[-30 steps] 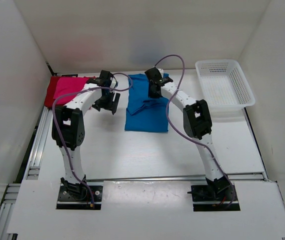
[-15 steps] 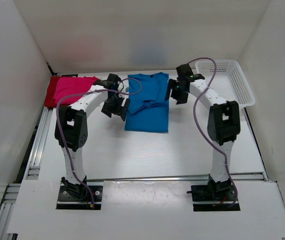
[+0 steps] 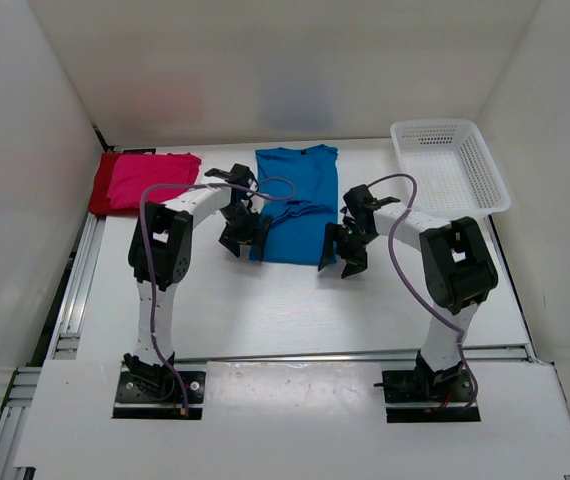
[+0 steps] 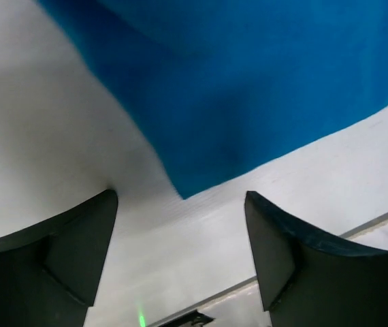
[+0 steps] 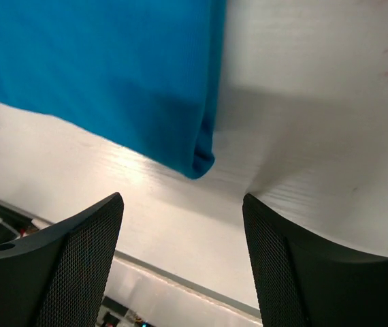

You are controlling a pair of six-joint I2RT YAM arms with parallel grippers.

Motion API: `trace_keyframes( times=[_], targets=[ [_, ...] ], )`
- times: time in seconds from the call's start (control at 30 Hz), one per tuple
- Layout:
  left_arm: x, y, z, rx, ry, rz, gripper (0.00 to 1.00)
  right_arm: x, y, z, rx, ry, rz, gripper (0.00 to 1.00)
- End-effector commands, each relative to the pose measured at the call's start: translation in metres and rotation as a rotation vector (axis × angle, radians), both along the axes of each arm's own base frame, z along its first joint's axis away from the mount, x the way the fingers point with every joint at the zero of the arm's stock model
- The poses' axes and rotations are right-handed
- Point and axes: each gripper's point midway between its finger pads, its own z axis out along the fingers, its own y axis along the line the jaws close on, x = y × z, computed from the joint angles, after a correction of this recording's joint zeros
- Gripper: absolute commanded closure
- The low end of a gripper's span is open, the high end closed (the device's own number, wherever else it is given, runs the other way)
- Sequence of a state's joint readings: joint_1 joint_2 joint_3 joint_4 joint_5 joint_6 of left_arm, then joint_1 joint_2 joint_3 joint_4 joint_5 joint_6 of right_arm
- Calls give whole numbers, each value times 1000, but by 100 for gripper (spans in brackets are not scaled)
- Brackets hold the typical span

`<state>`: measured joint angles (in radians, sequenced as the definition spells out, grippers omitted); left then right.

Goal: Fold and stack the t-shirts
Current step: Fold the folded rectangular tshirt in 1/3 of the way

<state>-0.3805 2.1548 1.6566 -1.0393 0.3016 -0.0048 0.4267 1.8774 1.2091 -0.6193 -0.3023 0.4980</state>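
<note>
A bright blue t-shirt [image 3: 298,205] lies folded lengthwise at the table's middle, collar toward the back. My left gripper [image 3: 242,238] hovers open at its near left corner [image 4: 184,192], nothing between its fingers. At the near right corner [image 5: 199,163] my right gripper [image 3: 343,258] stands open and empty too. A pink-magenta t-shirt [image 3: 153,180] lies folded on top of a dark red one [image 3: 102,190] at the back left.
A white mesh basket [image 3: 448,170] sits at the back right. White walls enclose the table on three sides. Metal rails run along the left edge [image 3: 75,290] and across the front [image 3: 295,357].
The right gripper let go of the blue shirt's upper part, opened, and swung out and down to the near right corner. The left gripper moved right and nearer to the near left corner.
</note>
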Motion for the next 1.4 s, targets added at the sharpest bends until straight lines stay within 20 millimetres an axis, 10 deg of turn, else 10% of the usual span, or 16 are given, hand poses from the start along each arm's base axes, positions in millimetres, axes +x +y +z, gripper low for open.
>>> trace_keyframes(
  times=[0.0,0.13,0.27,0.43,0.57,0.67,0.87,1.0,1.17,1.3,1.37],
  targets=[
    [-4,-18,-4,-45,16,-34,17,-5,9,-5,41,-3,-10,25],
    [2,-25,-9,-46,14,-44,53,11,6,-5,23,-48,-55,26],
    [-2,-26,-12,-58,40,-45,64,33,3,-12,44,-53,-124,26],
    [2,-24,-11,-39,23,-43,89,51,4,-14,74,-63,-173,59],
    [5,-23,-3,-38,-3,-43,89,54,3,-17,88,-53,-203,94],
    [4,-21,8,-41,-33,-42,89,52,2,-9,111,-63,-193,100],
    [-33,9,27,113,-101,-71,89,2,-15,7,109,-53,-112,100],
    [-107,13,41,161,-3,-182,89,-53,-29,14,91,0,-39,100],
    [-181,41,49,315,66,-334,37,-115,-41,20,74,66,13,100],
    [-182,52,70,429,-126,-440,32,-154,-44,25,64,63,36,98],
    [-157,26,89,394,-307,-447,30,-168,-48,21,64,76,23,97]
  ],
)
